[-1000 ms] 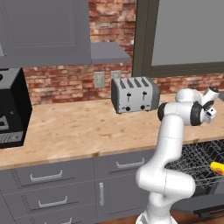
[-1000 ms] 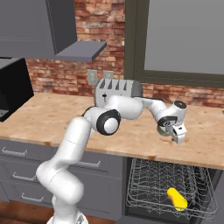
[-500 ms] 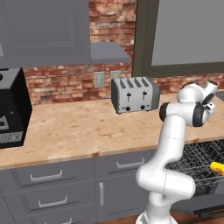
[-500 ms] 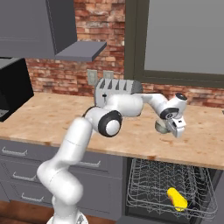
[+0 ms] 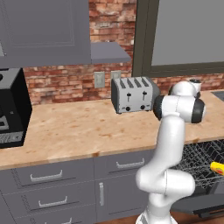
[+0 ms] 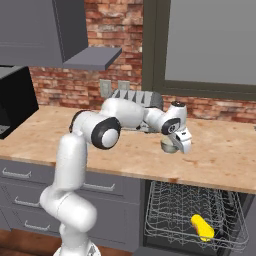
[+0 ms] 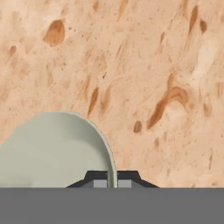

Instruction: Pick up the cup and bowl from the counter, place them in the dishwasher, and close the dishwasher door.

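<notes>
Claw [image 7: 112,183] closed — pinching bowl [image 7: 52,151] rim, above counter [image 7: 153,65].

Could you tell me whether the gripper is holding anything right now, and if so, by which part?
Yes. The gripper is shut on the pale grey-green bowl, pinching its thin rim between the two fingertips, one inside and one outside the wall, over the counter.

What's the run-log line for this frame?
gripper: shut on bowl rim | bowl: above counter | dishwasher: open, yellow item in rack
</notes>
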### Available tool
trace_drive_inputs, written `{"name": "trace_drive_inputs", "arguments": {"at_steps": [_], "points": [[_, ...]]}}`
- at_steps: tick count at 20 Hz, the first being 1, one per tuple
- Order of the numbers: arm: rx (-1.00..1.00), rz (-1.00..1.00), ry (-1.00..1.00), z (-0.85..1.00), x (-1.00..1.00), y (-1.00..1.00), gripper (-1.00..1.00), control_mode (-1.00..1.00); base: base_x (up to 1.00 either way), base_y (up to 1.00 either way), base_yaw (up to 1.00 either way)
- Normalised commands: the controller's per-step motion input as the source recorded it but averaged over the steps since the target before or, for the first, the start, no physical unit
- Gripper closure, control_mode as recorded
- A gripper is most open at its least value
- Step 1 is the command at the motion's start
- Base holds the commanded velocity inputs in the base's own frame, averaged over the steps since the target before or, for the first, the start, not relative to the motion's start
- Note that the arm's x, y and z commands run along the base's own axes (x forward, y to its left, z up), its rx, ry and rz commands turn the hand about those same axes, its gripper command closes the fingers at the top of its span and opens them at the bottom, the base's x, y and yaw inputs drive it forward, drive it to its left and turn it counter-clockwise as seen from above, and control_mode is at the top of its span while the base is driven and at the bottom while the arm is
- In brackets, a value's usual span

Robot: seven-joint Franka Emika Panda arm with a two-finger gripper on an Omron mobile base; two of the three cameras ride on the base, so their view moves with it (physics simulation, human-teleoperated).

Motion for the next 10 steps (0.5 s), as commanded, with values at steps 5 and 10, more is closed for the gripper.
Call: {"name": "trace_drive_inputs", "arguments": {"at_steps": [5, 10], "points": [[-0.02, 0.00, -0.07, 0.22, -0.52, 0.03, 1.00, -1.00, 0.00, 0.00, 0.00], [0.05, 0.00, -0.07, 0.37, -0.28, -0.05, 1.00, -1.00, 0.00, 0.00, 0.00]]}}
